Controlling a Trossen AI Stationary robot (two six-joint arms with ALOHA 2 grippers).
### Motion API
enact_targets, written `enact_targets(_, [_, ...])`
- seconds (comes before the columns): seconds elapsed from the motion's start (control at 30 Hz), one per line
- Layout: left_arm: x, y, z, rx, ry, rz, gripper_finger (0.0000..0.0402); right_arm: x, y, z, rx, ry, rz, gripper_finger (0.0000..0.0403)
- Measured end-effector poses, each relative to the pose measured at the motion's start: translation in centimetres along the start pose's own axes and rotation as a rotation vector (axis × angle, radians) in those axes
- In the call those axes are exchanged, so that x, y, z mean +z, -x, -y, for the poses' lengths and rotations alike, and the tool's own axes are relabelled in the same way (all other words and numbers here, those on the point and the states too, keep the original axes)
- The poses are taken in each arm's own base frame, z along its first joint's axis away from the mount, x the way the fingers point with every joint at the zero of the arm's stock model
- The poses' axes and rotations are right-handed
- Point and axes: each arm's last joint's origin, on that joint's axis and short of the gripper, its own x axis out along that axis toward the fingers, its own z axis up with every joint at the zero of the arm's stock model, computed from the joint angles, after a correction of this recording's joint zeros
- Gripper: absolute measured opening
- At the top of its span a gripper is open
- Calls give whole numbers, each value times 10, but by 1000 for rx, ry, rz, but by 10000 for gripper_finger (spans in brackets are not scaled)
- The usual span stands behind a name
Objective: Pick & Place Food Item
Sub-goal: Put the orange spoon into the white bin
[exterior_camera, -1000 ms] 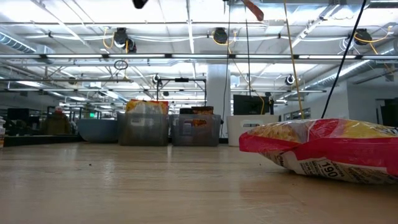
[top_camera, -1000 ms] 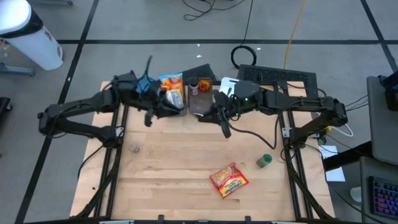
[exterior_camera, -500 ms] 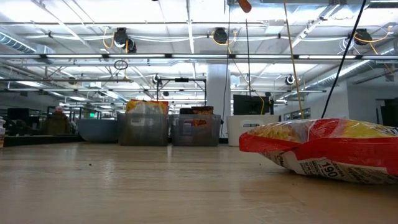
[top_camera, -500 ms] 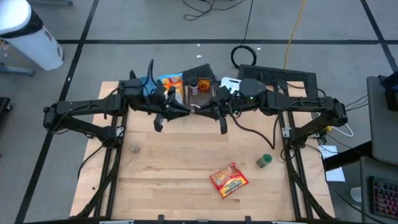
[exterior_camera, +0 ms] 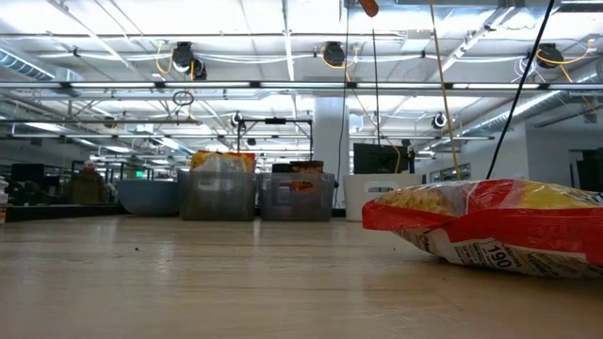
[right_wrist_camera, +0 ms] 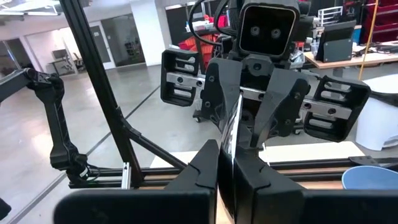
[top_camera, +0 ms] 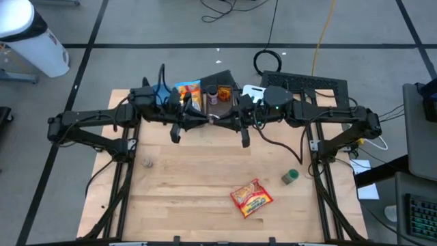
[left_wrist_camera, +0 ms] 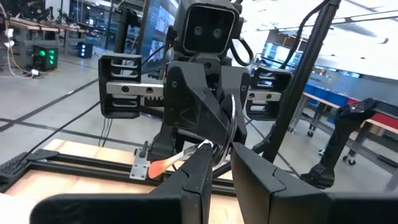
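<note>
Wooden desk [top_camera: 205,184], seen from above, with black frame rails along its left and right edges and a broad bare stretch of boards across its middle and near side. Both dark arms reach inward over the far part of the desk and meet nose to nose just in front of the clear bins [top_camera: 205,102] lined along the far edge. The snack bag [top_camera: 251,199], red and yellow, lies flat near the front edge, right of centre and well apart from both arms; its long axis runs diagonally, one end toward the front-left, the other toward the back-right. A small green-lidded jar [top_camera: 290,177] stands near the right rail, just beyond the bag. The left claw [top_camera: 207,120] is at one end of a thin strip [left_wrist_camera: 168,163] with a pinkish-orange tip, its fingers slightly open and not yet closed on it. The right claw [top_camera: 217,120] is closed tight, and appears to clamp the other end of that strip.
</note>
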Motion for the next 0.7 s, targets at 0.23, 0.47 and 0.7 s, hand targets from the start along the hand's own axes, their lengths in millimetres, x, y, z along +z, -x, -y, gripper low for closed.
enact_targets(0.23, [4, -1, 4, -18, -19, 50, 63, 0, -1, -1, 10, 1, 6, 3])
enact_targets(0.47, [6, -2, 8, -37, -9, 69, 62, -2, -6, 0, 40, -20, 19, 3])
enact_targets(0.7, [5, -2, 10, -44, -7, 61, 62, -1, -8, 0, 45, -16, 37, 4])
